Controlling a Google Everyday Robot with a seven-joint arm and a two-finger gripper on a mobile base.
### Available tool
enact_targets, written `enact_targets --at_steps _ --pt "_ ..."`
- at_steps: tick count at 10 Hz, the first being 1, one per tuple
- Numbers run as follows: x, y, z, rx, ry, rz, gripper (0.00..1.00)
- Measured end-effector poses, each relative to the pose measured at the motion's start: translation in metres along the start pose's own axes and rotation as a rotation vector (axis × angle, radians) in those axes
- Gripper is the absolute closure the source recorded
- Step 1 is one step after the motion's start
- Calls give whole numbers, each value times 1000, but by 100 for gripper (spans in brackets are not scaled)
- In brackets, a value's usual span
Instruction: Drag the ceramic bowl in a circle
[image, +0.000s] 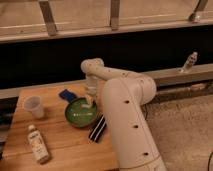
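The ceramic bowl (79, 113) is a shallow green dish with a darker rim, sitting near the middle of the wooden table (60, 152). My gripper (90, 101) points down from the white arm (122, 100) and reaches into the bowl at its far right rim. The arm hides part of the bowl's right edge.
A translucent white cup (32, 106) stands left of the bowl. A blue object (66, 94) lies just behind the bowl. A black flat object (97, 129) lies at the bowl's front right. A small bottle (38, 145) lies at the front left. Another bottle (190, 61) stands on the ledge at right.
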Motion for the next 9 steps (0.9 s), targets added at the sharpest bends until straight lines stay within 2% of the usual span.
enact_targets --at_steps 3,5,7,8,9 --pt "-15 18 -11 -49 -44 -95 100" --pt "-16 60 -15 -98 -85 -182 100" --pt "-3 99 -12 -143 -110 -238 100" --pt "10 123 -7 -178 -120 -262 100" --pt "19 132 -5 -196 -127 -262 100"
